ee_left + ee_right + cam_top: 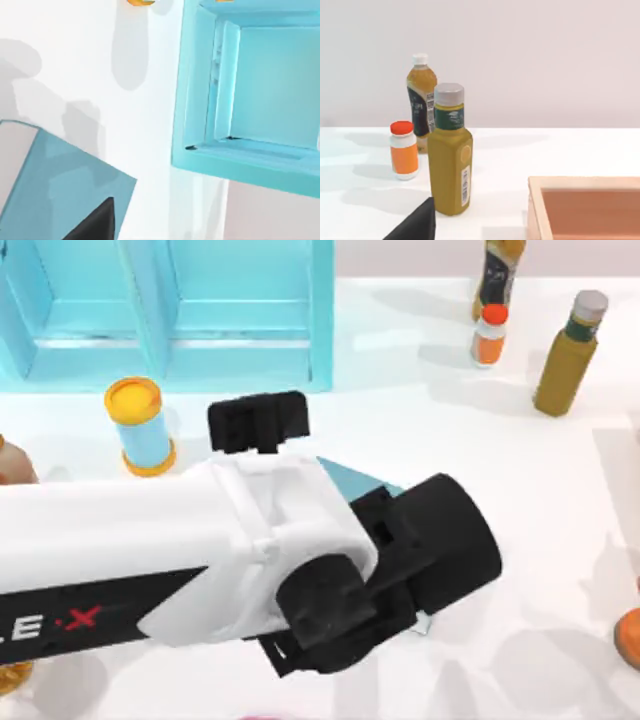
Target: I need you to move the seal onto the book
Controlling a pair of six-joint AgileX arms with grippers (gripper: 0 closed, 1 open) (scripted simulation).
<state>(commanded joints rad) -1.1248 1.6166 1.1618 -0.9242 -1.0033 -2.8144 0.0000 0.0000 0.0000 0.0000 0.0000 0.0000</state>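
The seal is hidden. My left arm reaches in from the table's left and covers most of the book point(358, 482), leaving one teal corner showing beside the white wrist. The left gripper point(258, 422) pokes out black to the right. In the left wrist view the book point(60, 185) lies flat with its teal cover and white page edge, and one black fingertip point(97, 225) hangs over it. Nothing shows on the visible part of the cover. A black fingertip point(417, 225) of my right gripper stands in front of the bottles in the right wrist view.
A light-blue cabinet point(170, 310) stands at the back left. A yellow-capped blue can point(140, 425) sits beside the left arm. At the back right are an orange-capped bottle point(489, 335), an olive bottle point(568, 352) and a dark-labelled bottle point(498, 275). A wooden box point(585, 210) lies near the right gripper.
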